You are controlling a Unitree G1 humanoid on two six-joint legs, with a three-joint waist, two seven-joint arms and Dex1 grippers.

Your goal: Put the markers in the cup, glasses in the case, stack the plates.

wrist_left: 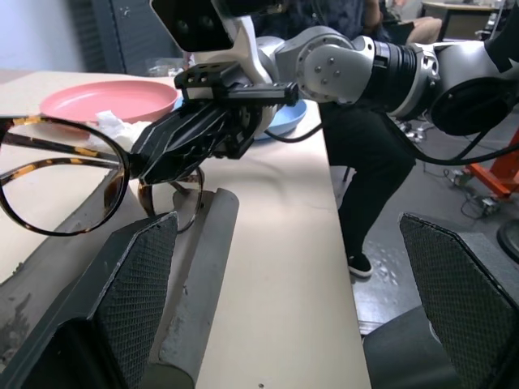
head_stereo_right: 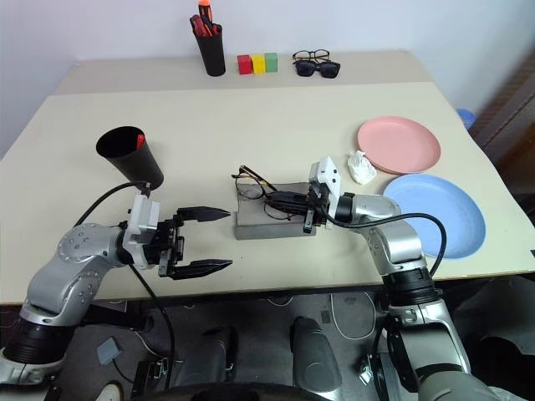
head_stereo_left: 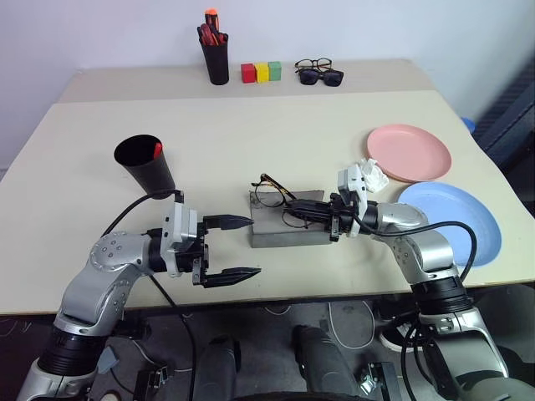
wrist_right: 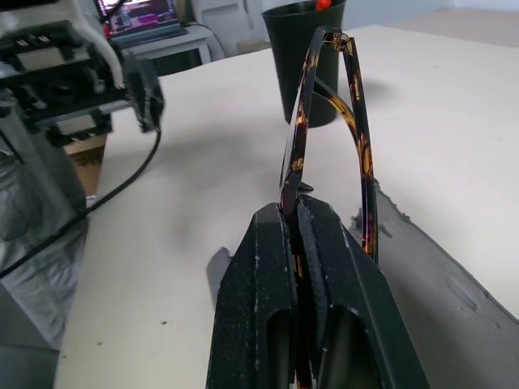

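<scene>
The grey case [head_stereo_left: 288, 231] lies at the middle of the table's near side. My right gripper [head_stereo_left: 294, 210] reaches over it from the right, shut on the bridge of the thin-framed glasses [head_stereo_left: 269, 194]. The glasses [wrist_right: 326, 121] stand tilted over the case's left end. My left gripper [head_stereo_left: 254, 246] hovers just left of the case, open and empty, pointing at it. The black cup [head_stereo_left: 147, 164] stands further left, with a marker's red-orange cap [head_stereo_left: 157, 150] showing at its rim. The pink plate [head_stereo_left: 410, 153] and the blue plate [head_stereo_left: 468, 221] lie side by side at the right.
A crumpled white tissue [head_stereo_left: 374, 174] lies next to the pink plate. At the back stand a black pen holder [head_stereo_left: 216, 57] with red pens, three coloured blocks [head_stereo_left: 261, 72], and sunglasses with black-framed spectacles [head_stereo_left: 318, 73]. The table's near edge runs close under both grippers.
</scene>
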